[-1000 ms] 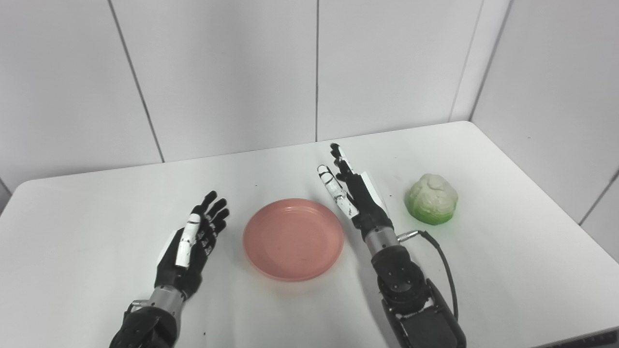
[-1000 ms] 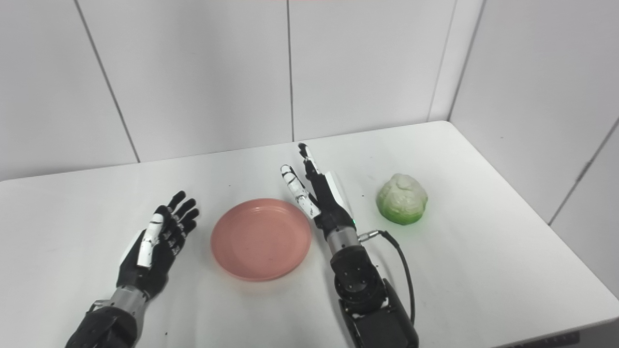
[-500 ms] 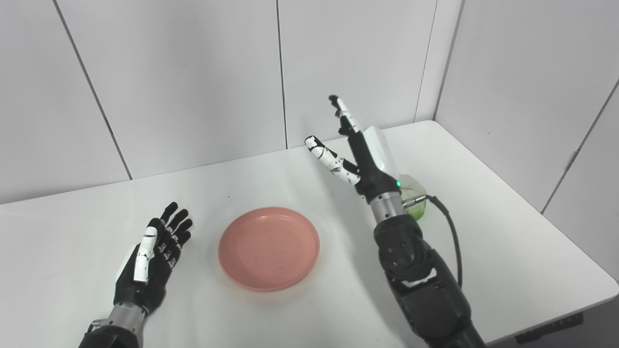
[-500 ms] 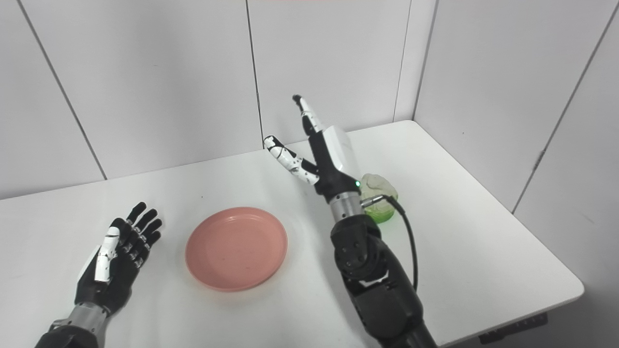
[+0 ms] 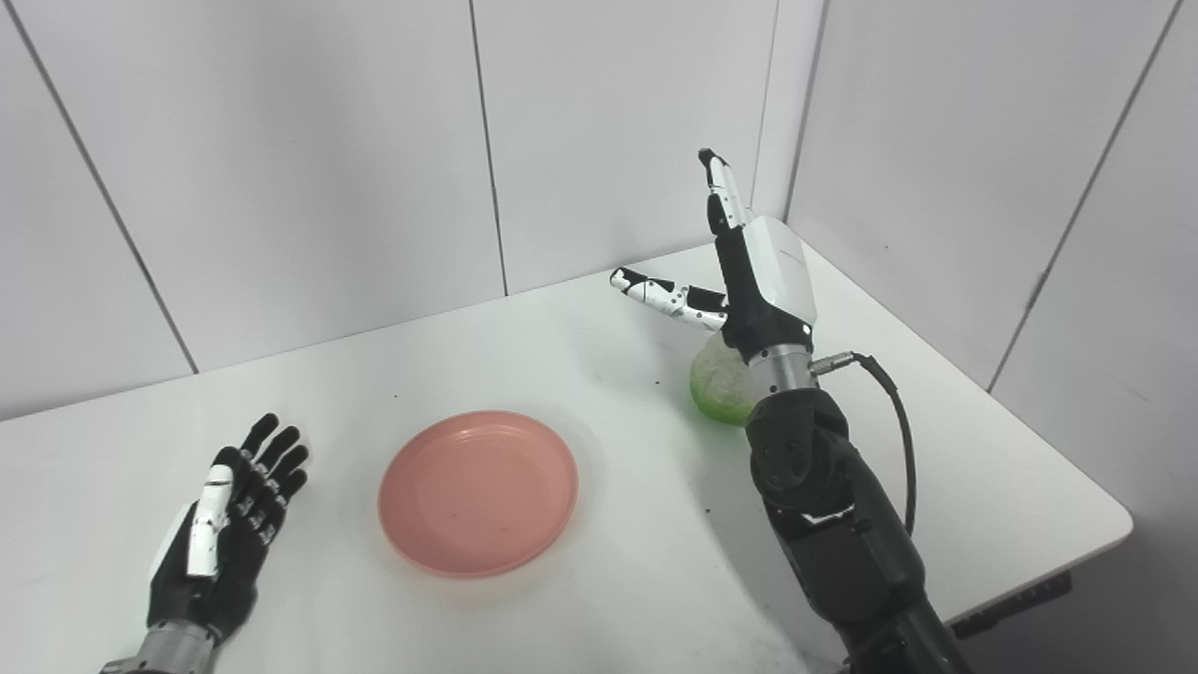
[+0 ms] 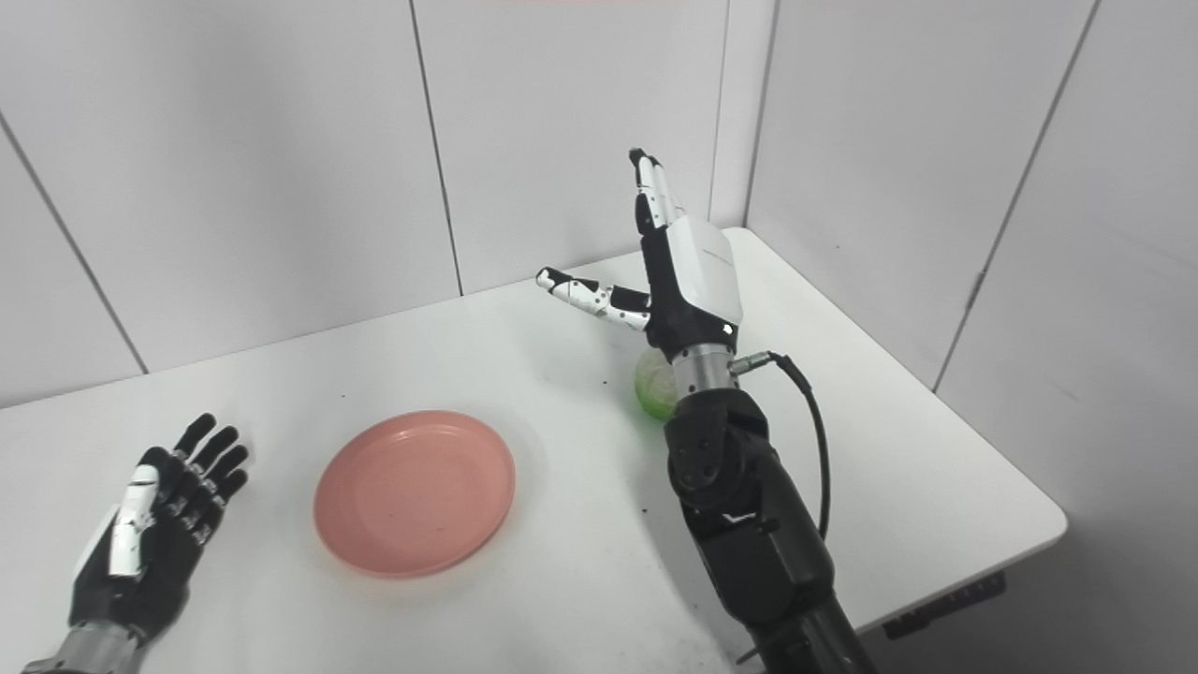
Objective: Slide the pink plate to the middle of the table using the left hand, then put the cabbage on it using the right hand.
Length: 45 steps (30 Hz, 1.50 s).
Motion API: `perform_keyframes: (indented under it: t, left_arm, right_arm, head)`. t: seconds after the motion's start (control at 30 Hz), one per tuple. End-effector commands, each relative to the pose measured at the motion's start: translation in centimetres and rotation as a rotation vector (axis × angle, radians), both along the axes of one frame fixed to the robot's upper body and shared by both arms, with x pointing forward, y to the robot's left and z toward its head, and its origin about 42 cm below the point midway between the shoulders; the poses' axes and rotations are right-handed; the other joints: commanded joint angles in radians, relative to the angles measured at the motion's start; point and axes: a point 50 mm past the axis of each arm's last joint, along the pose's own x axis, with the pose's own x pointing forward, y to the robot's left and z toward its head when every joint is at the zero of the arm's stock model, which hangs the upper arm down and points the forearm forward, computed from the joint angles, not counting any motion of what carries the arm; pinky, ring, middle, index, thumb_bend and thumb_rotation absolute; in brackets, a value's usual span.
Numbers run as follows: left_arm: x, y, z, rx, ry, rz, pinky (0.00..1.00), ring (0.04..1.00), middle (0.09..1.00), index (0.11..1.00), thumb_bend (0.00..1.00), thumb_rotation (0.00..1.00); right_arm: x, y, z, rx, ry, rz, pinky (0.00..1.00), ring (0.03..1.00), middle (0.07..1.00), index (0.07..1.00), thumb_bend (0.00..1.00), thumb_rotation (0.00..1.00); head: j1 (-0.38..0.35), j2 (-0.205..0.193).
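Pink plate (image 5: 477,491) sits empty mid-worktop (image 5: 599,374), left hand (image 5: 220,543) resting open beside it, right hand (image 5: 749,281) raised over the cabbage (image 5: 716,388), fingers spread, holding nothing.

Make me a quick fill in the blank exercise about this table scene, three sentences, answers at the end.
1. The pink plate holds ____.
2. The right hand, raised with fingers apart, partly hides the ____ behind its wrist.
3. The left hand lies open to the ____ of the plate.

Answers: nothing; cabbage; left
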Motion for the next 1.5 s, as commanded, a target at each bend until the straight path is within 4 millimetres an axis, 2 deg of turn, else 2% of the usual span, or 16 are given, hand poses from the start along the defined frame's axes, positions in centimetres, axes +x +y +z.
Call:
perform_keyframes:
  t: [0.0,0.33,0.4,0.67,0.87,1.1,1.47]
  left_arm:
    - [-0.3,1.3,-1.0,0.005,0.052,0.018,0.98,0.943,0.936,0.927,0.48,1.00]
    - [-0.1,2.1,-0.7,0.007,0.070,0.035,0.98,0.943,0.935,0.920,0.47,1.00]
    - [-0.1,2.2,-0.7,0.004,0.074,0.037,0.98,0.935,0.927,0.914,0.46,1.00]
    - [-0.2,2.6,-0.5,-0.001,0.078,0.037,0.98,0.936,0.928,0.914,0.47,1.00]
    - [-0.3,2.8,-0.2,0.001,0.081,0.037,0.98,0.936,0.928,0.914,0.47,1.00]
    - [-0.4,3.0,0.0,0.004,0.079,0.039,0.96,0.932,0.928,0.913,0.47,1.00]
    - [-0.6,3.0,0.1,0.001,0.080,0.036,0.95,0.918,0.917,0.905,0.46,1.00]
  right_arm:
    - [-0.5,-0.8,1.9,-0.021,-0.067,-0.040,0.83,0.958,1.000,1.000,1.00,0.63]
    - [-2.3,-4.0,0.4,-0.013,0.014,-0.151,0.77,0.948,1.000,1.000,1.00,0.65]
    - [-2.8,-4.8,0.0,-0.009,0.029,-0.166,0.80,0.965,1.000,1.000,1.00,0.64]
    - [-3.7,-7.5,-3.0,0.037,0.089,-0.174,0.78,0.943,1.000,1.000,1.00,0.61]
    - [-3.5,-8.0,-4.7,0.052,0.141,-0.155,0.75,0.925,1.000,1.000,1.00,0.65]
    - [-3.2,-8.4,-6.2,0.058,0.193,-0.095,0.79,0.942,1.000,1.000,1.00,0.69]
    - [-1.6,-8.0,-8.3,0.068,0.269,-0.002,0.81,0.935,1.000,1.000,1.00,0.64]
  head:
    - [-0.006,0.002]
    - [-0.016,0.014]
    - [-0.019,0.017]
    - [-0.018,0.031]
    - [-0.019,0.044]
    - [-0.020,0.051]
    - [-0.016,0.064]
